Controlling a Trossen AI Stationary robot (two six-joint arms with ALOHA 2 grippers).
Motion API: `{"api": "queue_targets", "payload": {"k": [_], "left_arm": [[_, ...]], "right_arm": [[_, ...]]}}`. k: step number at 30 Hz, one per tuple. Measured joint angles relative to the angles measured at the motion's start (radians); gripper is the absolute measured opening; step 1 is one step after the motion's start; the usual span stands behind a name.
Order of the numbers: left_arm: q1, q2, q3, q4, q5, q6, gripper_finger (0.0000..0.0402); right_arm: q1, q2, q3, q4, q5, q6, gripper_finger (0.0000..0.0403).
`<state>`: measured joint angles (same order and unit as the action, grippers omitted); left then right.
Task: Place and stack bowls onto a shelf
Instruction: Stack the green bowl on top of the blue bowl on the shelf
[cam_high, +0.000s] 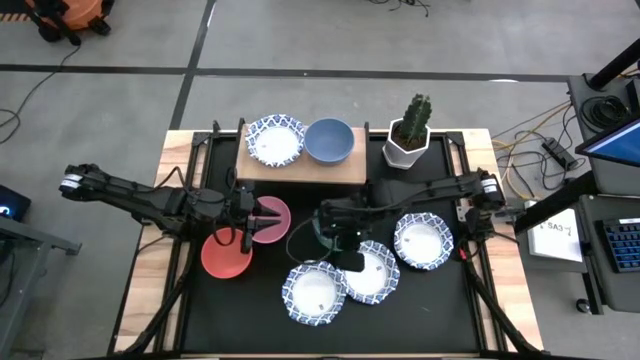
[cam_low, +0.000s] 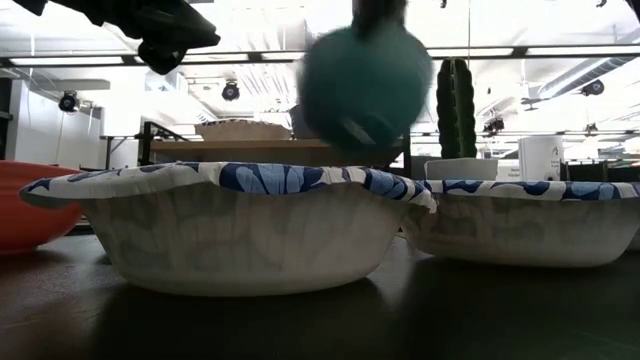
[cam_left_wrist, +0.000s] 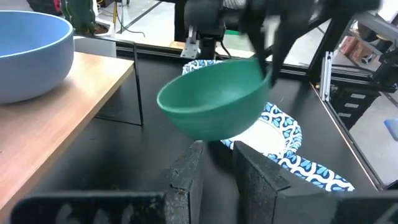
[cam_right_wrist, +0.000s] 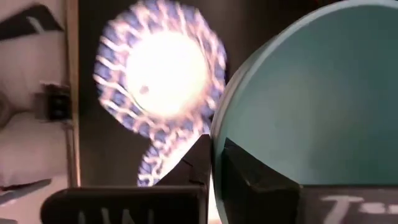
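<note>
Grey floor surrounds my black table (cam_high: 260, 330), and the shelf (cam_high: 300, 170) sits against its back edge with a patterned bowl (cam_high: 274, 139) and the blue bowl (cam_high: 329, 141) side by side on top; the cactus pot (cam_high: 408, 143) stands on the table just beside the shelf toward the right edge. My right gripper (cam_right_wrist: 214, 163) is near the table's centre, just in front of the shelf, its fingers (cam_right_wrist: 249, 180) pinched on the rim of the green bowl (cam_left_wrist: 214, 106), one inside the wall and one outside. That bowl hangs tilted in the air, clear of the table, above the white patterned bowls near the front edge (cam_high: 315, 294) (cam_high: 368, 271); a third (cam_high: 424, 241) lies toward the right edge. My left gripper (cam_high: 243, 215) is left of centre at the pink bowl (cam_high: 272, 220), just in front of the shelf's left end, with the red bowl (cam_high: 227, 254) touching the pink one on its front side. In its wrist view my left fingers (cam_left_wrist: 186, 180) stand a little apart with nothing between them, and the green bowl floats beyond them.
</note>
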<state>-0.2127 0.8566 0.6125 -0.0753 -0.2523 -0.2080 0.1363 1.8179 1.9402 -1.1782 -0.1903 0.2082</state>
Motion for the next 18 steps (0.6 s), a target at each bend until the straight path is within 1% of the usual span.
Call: {"api": "queue_targets", "payload": {"k": [2,4,8,10,13,18], "left_arm": [[0.0,0.0,0.0,0.0,0.0,0.008,0.007],[0.0,0.0,0.0,0.0,0.0,0.012,0.007],[0.0,0.0,0.0,0.0,0.0,0.012,0.007],[0.0,0.0,0.0,0.0,0.0,0.012,0.007],[0.0,0.0,0.0,0.0,0.0,0.013,0.007],[0.0,0.0,0.0,0.0,0.0,0.016,0.007]], "right_arm": [[0.0,0.0,0.072,0.002,0.043,-0.054,0.0012],[-0.001,0.0,0.136,0.004,0.121,-0.118,0.0012],[-0.017,0.0,0.242,0.004,0.326,-0.259,0.0012],[-0.044,-0.002,0.274,0.001,0.399,-0.321,0.0012],[-0.101,-0.002,0.3,-0.004,0.453,-0.393,0.0012],[-0.225,-0.002,0.299,-0.01,0.453,-0.473,0.0012]]}}
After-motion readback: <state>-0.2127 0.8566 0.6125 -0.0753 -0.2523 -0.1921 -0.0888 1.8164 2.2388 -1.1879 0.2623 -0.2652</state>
